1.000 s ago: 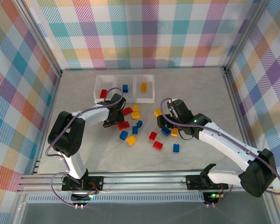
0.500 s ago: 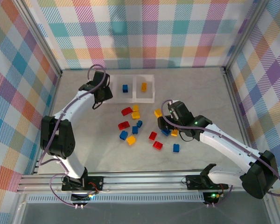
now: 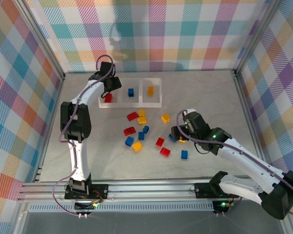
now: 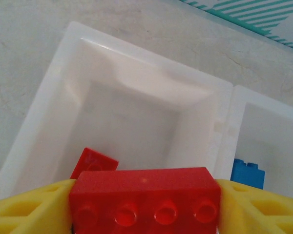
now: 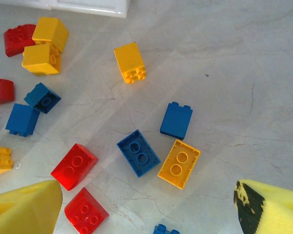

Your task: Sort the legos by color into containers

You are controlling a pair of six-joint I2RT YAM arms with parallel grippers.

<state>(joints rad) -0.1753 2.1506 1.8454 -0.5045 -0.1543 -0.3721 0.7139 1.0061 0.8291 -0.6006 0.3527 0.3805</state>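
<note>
Close up, the left jaws grasp a red brick above the tray's left compartment, a second red brick lying inside. The right wrist view has the right jaws released over loose bricks on the counter.

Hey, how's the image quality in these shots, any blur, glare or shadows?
Left wrist view: the long red plastic brick between the yellow fingers looks soft, the whitish plastic tray washed out. Right wrist view: loose bricks crisp, pale glare streaks across the marbled table. Top external view: even light, faint arm shadow on the checked wall.
</note>
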